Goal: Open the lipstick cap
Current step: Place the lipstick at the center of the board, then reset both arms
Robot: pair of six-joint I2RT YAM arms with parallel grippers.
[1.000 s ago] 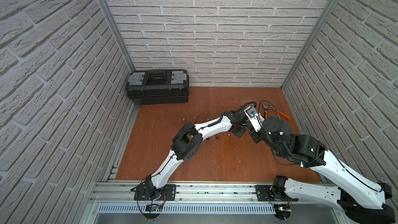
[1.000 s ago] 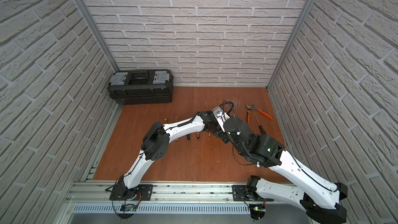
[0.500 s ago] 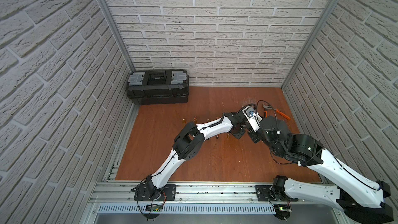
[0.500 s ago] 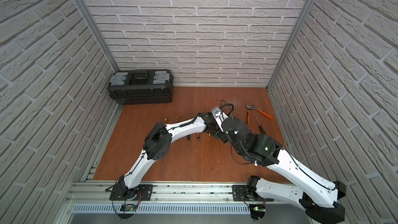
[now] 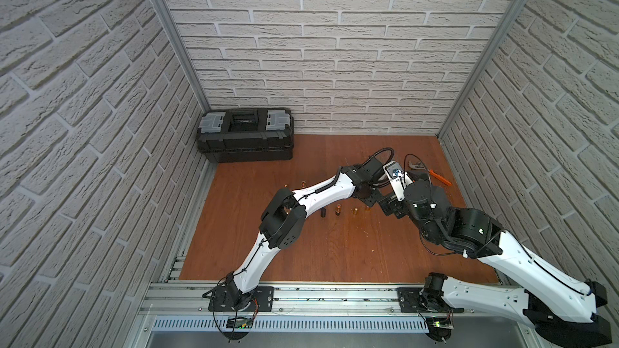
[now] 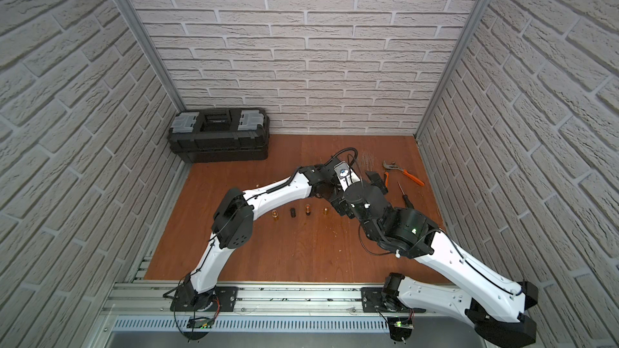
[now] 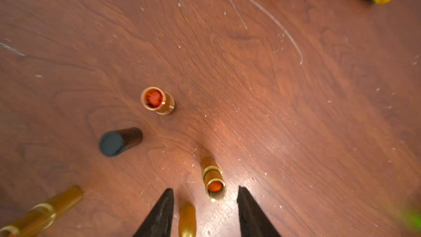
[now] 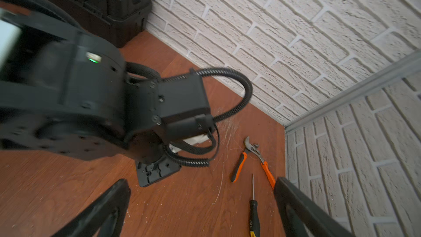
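Lipstick (image 7: 214, 180) standing uncapped on the table (image 7: 296, 110), its gold tube open at the top and the orange stick visible inside. In the left wrist view it stands between the tips of the left pincer (image 7: 205, 188), whose black fingers (image 7: 159, 215) are spread apart and touch neither side of it. A plain gold piece (image 7: 187, 220) sits deeper in the same gap; whether it is the cap cannot be told. A second lipstick (image 7: 157, 100), also open, and a black tube (image 7: 119, 141) stand farther off, apart from each other.

The right pincer (image 8: 201, 180) is spread wide and holds nothing. Beyond it lie the pliers (image 8: 239, 165) and the screwdriver (image 8: 252, 210). The toolbox (image 5: 246, 138) sits in the far left corner.

Compared with one second earlier, both top views show the two wrists still crowded together right of the table's centre. The right arm's elbow has shifted slightly toward the left arm. The earlier views are too small to show how the jaws stood then.
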